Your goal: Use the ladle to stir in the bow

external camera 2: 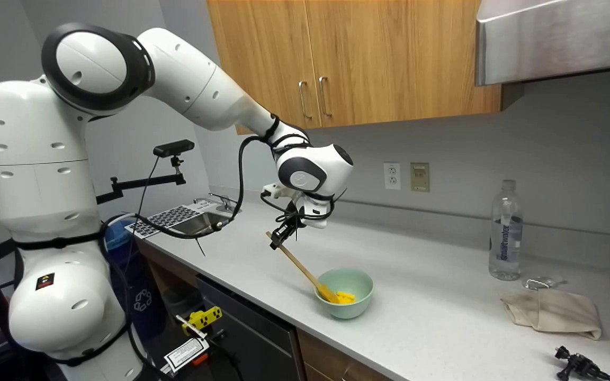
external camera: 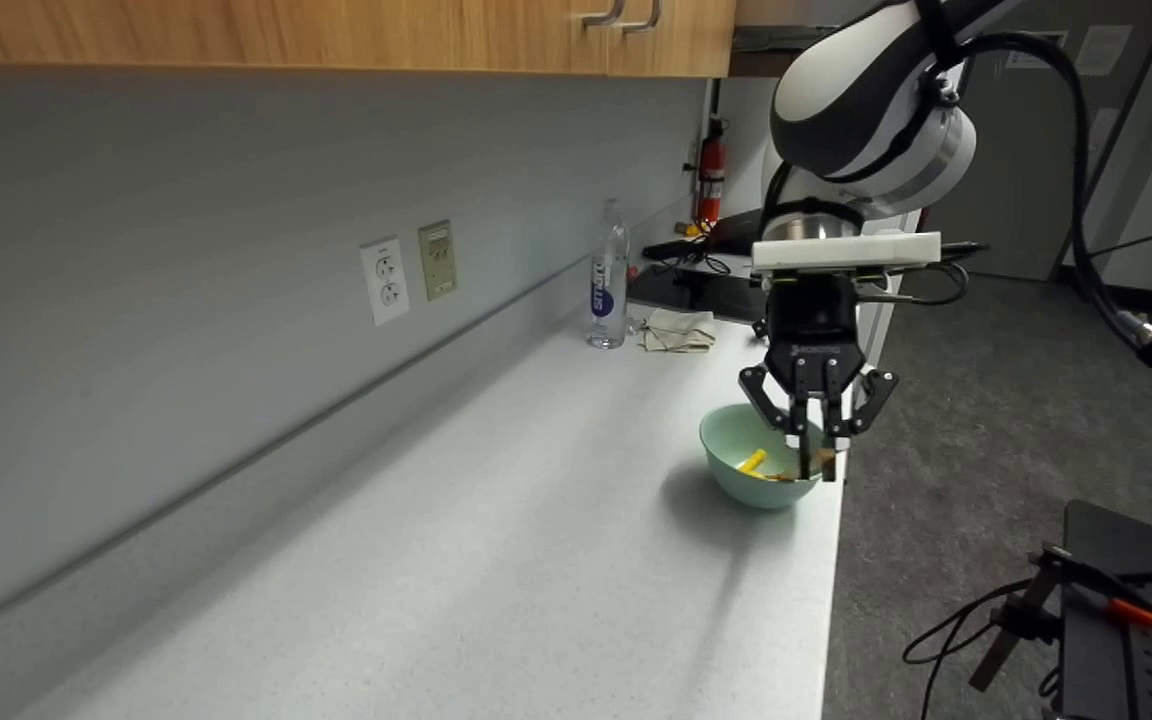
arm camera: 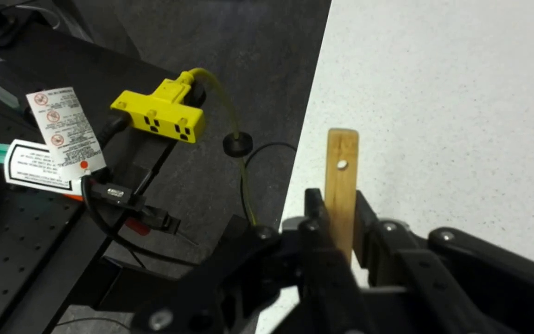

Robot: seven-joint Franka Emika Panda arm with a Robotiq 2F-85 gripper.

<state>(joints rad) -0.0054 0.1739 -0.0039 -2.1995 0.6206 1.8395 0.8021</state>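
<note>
A long white speckled counter (external camera 2: 432, 307) runs along a grey painted wall (external camera 2: 458, 153). Wood-grain overhead cabinets (external camera 2: 389, 53) hang on that wall above the counter. A jointed white robot arm (external camera 2: 204, 84) with black trim extends over the counter, carrying a black two-fingered claw (external camera: 816, 466).

The claw is clamped on a long tan wooden ladle (external camera 2: 299, 265). In the wrist view, the flat handle (arm camera: 341, 181) stands between the two fingers (arm camera: 314, 204), one finger against each side, and the handle's upper end, pierced by a round hole, projects past the fingertips. From the claw the ladle slopes downward at a tilt, and in an exterior view its head (external camera 2: 327, 293) is inside a round pale-green bowl (external camera 2: 344, 312). The bowl stands upright on the counter near the front edge; the claw is higher than the bowl and apart from it. Contact between the ladle and the bowl's rim cannot be determined.

A clear plastic bottle (external camera 2: 505, 227) with blue lettering stands upright on the counter near the wall, well apart from the bowl. A folded beige cloth (external camera 2: 554, 312) lies on the counter near the bottle. Bright yellow pieces (external camera 2: 345, 297) lie inside the bowl, just beside the ladle's head; whether they touch it cannot be determined.
</note>
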